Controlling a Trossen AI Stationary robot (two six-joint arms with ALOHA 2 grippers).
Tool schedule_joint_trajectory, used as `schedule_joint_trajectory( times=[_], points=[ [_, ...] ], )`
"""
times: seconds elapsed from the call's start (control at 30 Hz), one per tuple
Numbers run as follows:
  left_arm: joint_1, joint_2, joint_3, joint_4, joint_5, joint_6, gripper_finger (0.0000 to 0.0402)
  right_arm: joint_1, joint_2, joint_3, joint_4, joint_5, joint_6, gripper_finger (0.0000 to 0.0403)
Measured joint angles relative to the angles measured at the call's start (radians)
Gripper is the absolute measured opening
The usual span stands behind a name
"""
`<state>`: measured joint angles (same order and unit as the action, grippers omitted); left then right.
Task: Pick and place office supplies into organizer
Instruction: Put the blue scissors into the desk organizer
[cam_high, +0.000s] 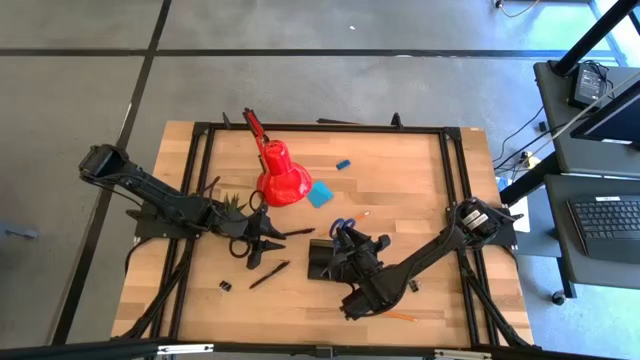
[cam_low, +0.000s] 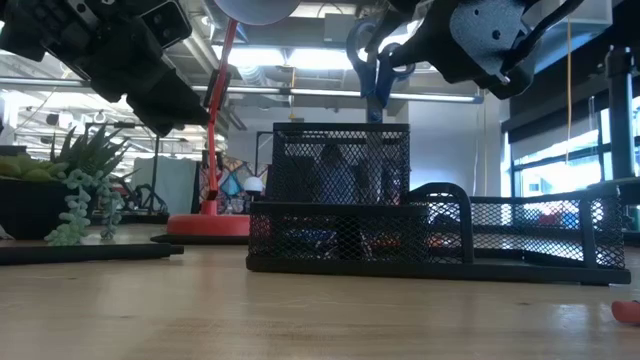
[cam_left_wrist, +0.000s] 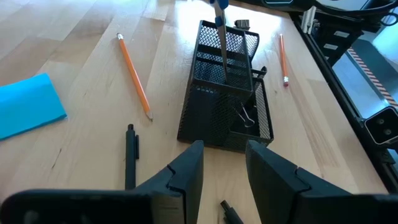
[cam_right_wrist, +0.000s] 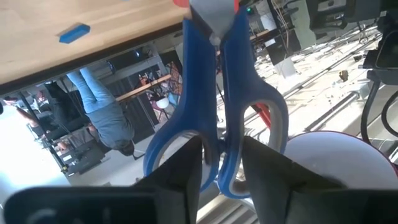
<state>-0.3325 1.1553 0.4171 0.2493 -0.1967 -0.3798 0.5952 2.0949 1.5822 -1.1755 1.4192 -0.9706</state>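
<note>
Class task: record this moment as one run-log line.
right gripper: around scissors, blades in organizer cup | left gripper: open, waiting

You have a light wooden table (cam_high: 400, 180) with a black frame. Lying directly on it: the red lamp (cam_high: 279, 176), potted plant (cam_high: 230, 204), light-blue note pad (cam_high: 320, 193), blue eraser (cam_high: 343, 163), black mesh organizer (cam_high: 325, 260), two black pens (cam_high: 268, 274), binder clips (cam_high: 225, 286), and two orange pencils (cam_high: 402, 317).

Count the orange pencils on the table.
2. One pencil lies on bare wood between the blue note pad and the organizer; the other lies on the organizer's opposite side. The arms may hide more.
</note>
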Motion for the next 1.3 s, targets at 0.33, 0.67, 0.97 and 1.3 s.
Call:
schedule_joint_trajectory(
  times=[0.33, 0.67, 0.97, 1.3],
  points=[
    [0.0, 0.0, 0.0, 0.0, 0.0, 0.0, 0.0114, 0.0, 0.0, 0.0, 0.006, -0.002, 0.049, 0.0117],
    [0.0, 0.0, 0.0, 0.007, -0.027, 0.009, 0.0114, 0.0, 0.0, 0.0, 0.006, 0.0, 0.051, 0.0117],
    [0.001, 0.0, 0.0, 0.222, -0.079, 0.026, 0.0114, 0.0, 0.0, 0.0, 0.008, 0.001, 0.051, 0.0117],
    [0.065, 0.062, 0.0, 0.381, -0.026, 0.094, 0.0131, 0.0, 0.0, 0.0, 0.009, 0.002, 0.05, 0.0117]
  ],
)
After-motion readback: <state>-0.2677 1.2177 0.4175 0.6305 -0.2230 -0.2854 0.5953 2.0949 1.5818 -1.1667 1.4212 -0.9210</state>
